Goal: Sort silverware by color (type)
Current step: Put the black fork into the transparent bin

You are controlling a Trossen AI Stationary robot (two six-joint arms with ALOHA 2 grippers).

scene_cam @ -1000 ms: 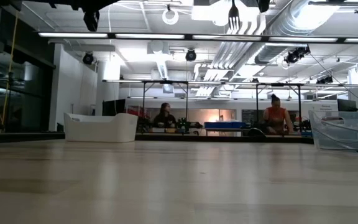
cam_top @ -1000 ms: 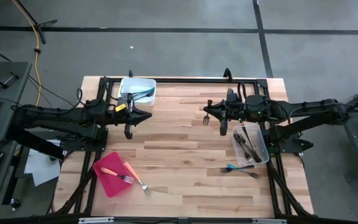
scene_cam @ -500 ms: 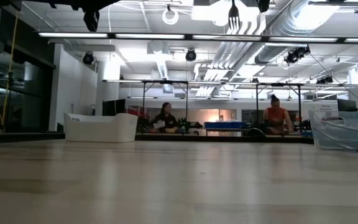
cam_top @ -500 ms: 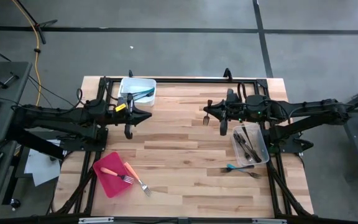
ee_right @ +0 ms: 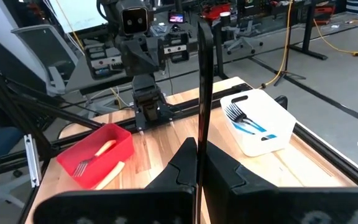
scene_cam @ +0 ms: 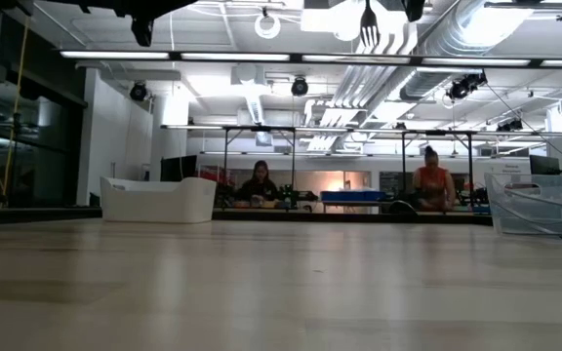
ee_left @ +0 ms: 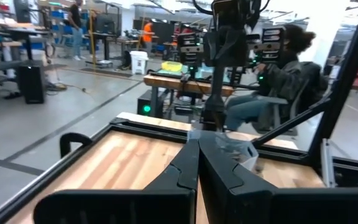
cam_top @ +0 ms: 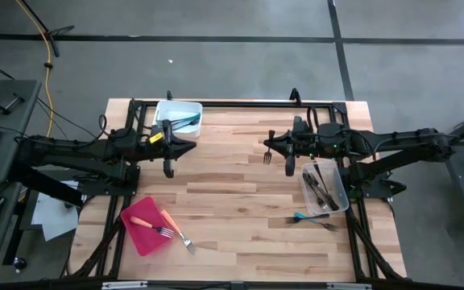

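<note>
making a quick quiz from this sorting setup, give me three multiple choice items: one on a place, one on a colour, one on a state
1. Where does the white tub sit on the table, seen from above?
A. far edge, by the left arm
B. near edge, centre
C. beside the clear tub

2. What colour is the flat tray?
A. blue
B. red
C. white

3. What is the right gripper doing?
A. open over the tray
B. shut on a dark fork, held above the table
C. shut and empty

Answers:
1 A, the high view shows it at the far edge next to the left gripper.
2 B, it is red in the high and right wrist views.
3 B, the fork sticks out of its closed fingers.
</note>
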